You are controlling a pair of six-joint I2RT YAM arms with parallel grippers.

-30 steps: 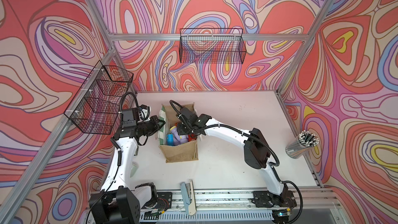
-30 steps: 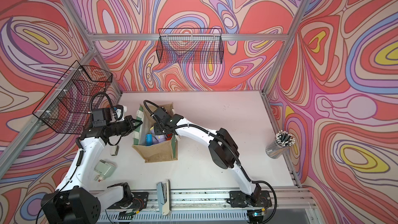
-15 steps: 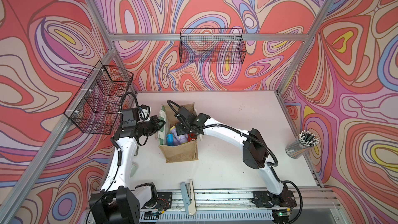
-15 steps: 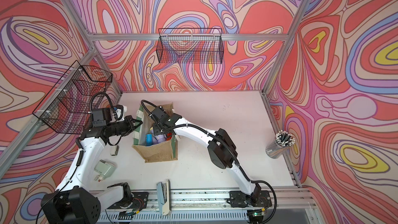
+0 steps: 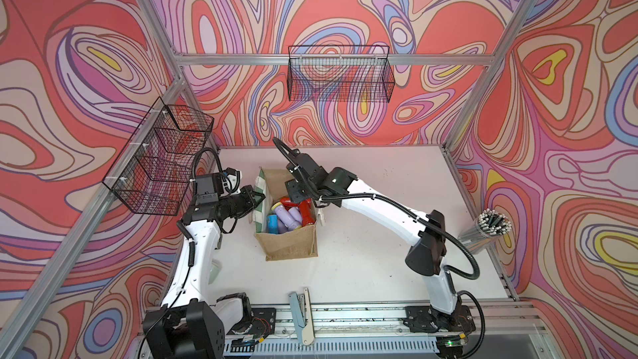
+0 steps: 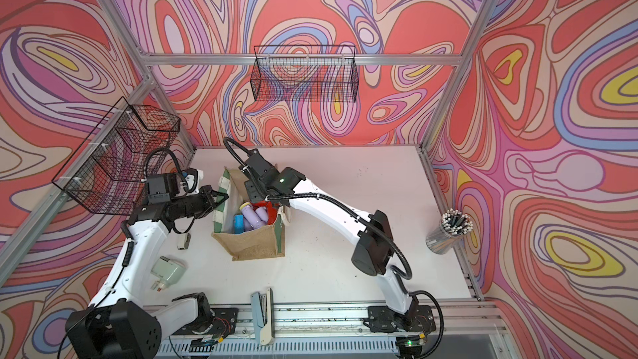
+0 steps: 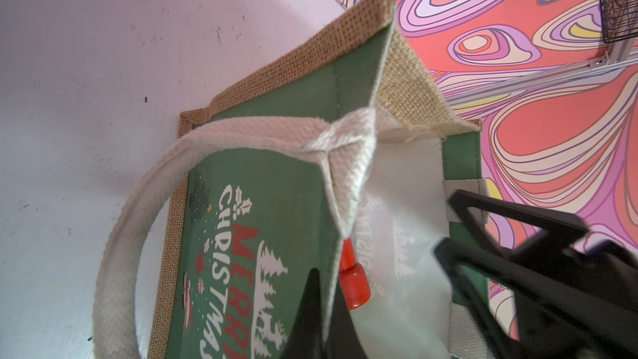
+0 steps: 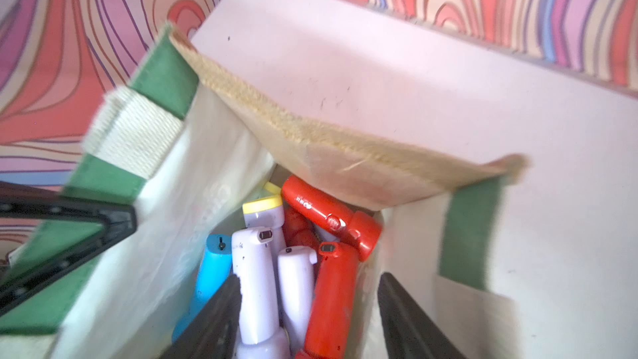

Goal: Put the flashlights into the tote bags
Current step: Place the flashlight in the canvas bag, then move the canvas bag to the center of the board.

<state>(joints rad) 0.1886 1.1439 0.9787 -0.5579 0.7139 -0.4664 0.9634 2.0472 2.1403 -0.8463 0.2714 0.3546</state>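
1. The white tabletop (image 5: 379, 202) carries the boxy tan jute tote bag with green-and-white side panels (image 5: 290, 245). The bag stands upright with its mouth open.
2. A long black wire basket (image 5: 340, 74) hangs on the wall behind the bag. A compartmented black wire basket (image 5: 158, 160) hangs on the wall beyond the bag's left-arm side. Both are well apart from the bag.
3. In the left wrist view, the bag's green outer panel (image 7: 248, 253) on the left-arm side reads "MERRY CHRISTMAS". The white webbing handle (image 7: 138, 222) droops outward from it over the table.
4. The left gripper (image 5: 259, 198) meets that panel at its rim, with its jaws pinched together on the fabric edge.
5. The right gripper (image 8: 309, 278) hangs in the bag's mouth with its jaws apart and nothing pinched between them. Its fingers (image 8: 221, 305) flank the torches below.
6. A shiny metal cup of thin sticks (image 5: 485, 233) stands far from the bag, at the table edge on the right-arm side.
7. The plastic cylinder flashlights (image 5: 288, 215) lie piled inside the bag.
   - At least three are red ones (image 8: 328, 217).
   - Some are lilac ones (image 8: 257, 271), and one of these has a yellow lens rim (image 8: 264, 210).
   - The blue one (image 8: 212, 271) lies nearest the gripped panel.
8. A pale green boxy object (image 6: 167, 271) lies on the table in front of the bag, on the left-arm side. I cannot tell what it is.
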